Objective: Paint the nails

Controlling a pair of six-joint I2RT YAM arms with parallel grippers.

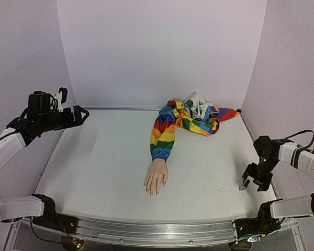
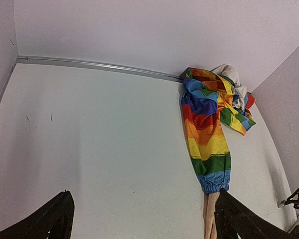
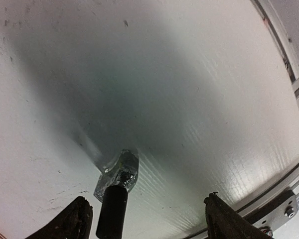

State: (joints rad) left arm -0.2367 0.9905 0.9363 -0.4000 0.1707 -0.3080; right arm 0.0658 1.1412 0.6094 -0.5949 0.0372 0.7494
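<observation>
- Showing, from the right wrist camera, the two dark fingers of the right gripper spread apart and clamped on nothing, low over the white table.
- Catching between them, nearer the finger at frame left and clear of both, a small clear glass bottle with a black cap, cap towards the lens; shrunk to a pale speck beside that gripper from above.
- Showing, from the left wrist camera, the left gripper likewise spread wide and empty, raised high over the table's far-left part.
- Revealing only from above the tiny nails on the pale skin-toned mannequin hand, palm down at front centre, fingertips towards the arm bases.
- Cutting that hand to a strip of wrist in the left wrist view, below the cuff of the rainbow-striped fabric sleeve, bunched at the back wall.
- Placing the nails between the two grippers and well apart from both: right gripper off to the right at similar depth, left gripper far left, farther back.
</observation>
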